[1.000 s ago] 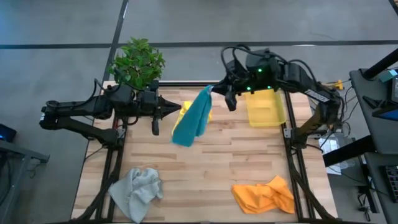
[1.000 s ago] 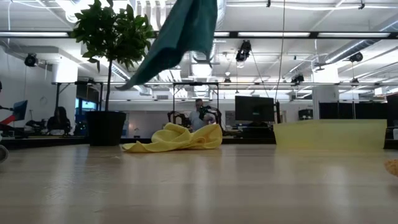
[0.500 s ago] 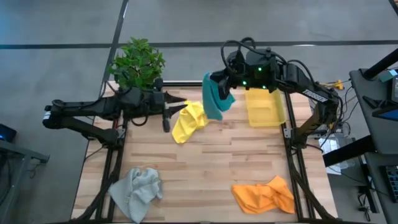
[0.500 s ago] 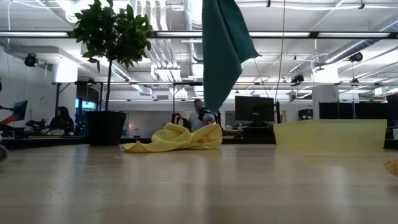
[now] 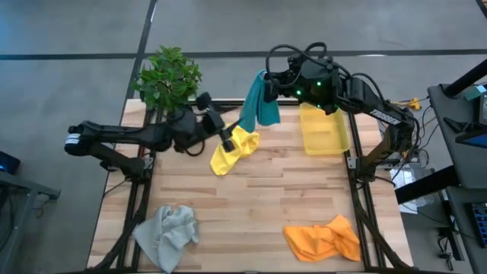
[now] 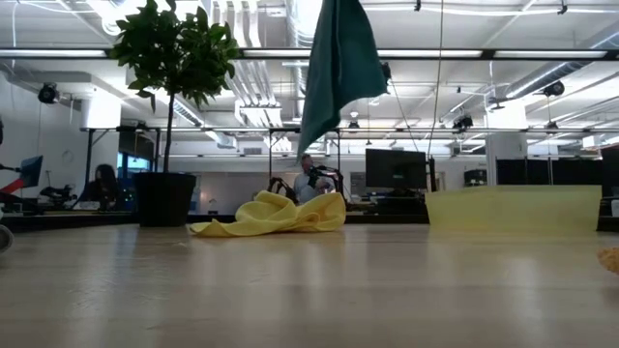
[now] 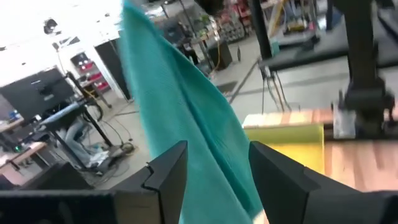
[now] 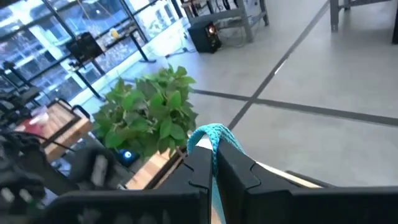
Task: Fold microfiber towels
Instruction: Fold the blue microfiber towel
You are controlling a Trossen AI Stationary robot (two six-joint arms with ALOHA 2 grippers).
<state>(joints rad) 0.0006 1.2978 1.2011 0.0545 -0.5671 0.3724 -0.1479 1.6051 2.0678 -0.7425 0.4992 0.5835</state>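
The teal towel [image 5: 255, 110] hangs in the air over the table's far edge from my right gripper [image 5: 271, 81], which is shut on it. In the low view the teal towel [image 6: 338, 68] tapers to a point well above the table. My left gripper [image 5: 227, 141] is open, above the crumpled yellow towel [image 5: 232, 150] lying on the table. In the left wrist view the teal towel [image 7: 186, 118] shows through the gap of my left gripper [image 7: 216, 155]. A grey towel [image 5: 167, 234] and an orange towel [image 5: 323, 237] lie bunched near the front edge. My right gripper pinches the teal towel's top end between its two fingers; a small bunch of cloth [image 8: 210, 133] sticks out past the fingertips. The towel hangs slack below, clear of the table. Whether my left gripper's open fingers [image 7: 168, 177] touch the teal towel, I cannot tell.
A yellow plastic bin [image 5: 323, 131] stands at the far right of the table. A potted plant [image 5: 167, 76] stands at the far left corner. Bare wood lies across the table's middle [image 5: 251, 205]. People and desks show in the room beyond.
My left gripper has moved toward the table's right, to the teal towel, and rolled. My right gripper has turned and moved a little toward the far edge. The teal towel, which slanted out toward the left and near side, has swung back and now hangs straight below the right gripper.
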